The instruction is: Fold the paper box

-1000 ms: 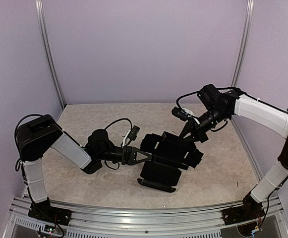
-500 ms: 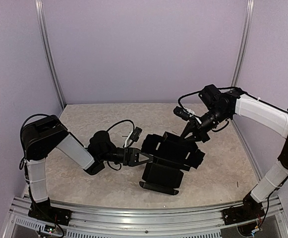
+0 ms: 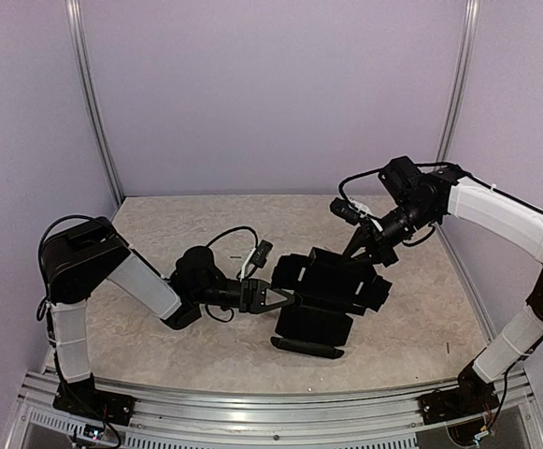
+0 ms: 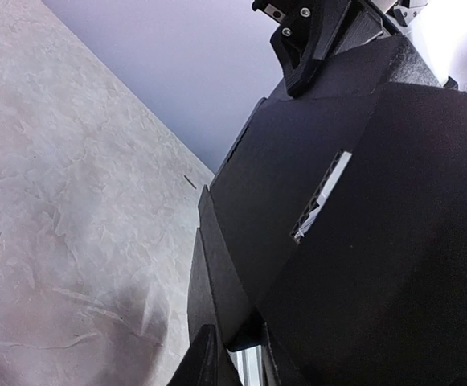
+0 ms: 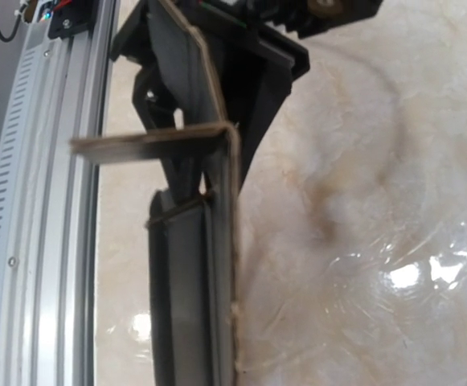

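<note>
While the paper box (image 3: 325, 297) sits partly raised mid-counter (image 3: 159, 234) between both arms, the left tool (image 3: 278, 297) is narrowed onto its left edge flap, apparently to steady it; the right tool (image 3: 363, 251) meets the far edge, seemingly bracing that panel, grip not determinable

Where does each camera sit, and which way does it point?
Top external: above and behind the arms, looking down on the table, paper box, left gripper, right gripper.
Left wrist: on the left arm, facing the paper box; left gripper at bottom, right gripper at top.
Right wrist: on the right arm, facing the near rail along the paper box's edge; own fingers unclear.
All share the paper box.
</note>
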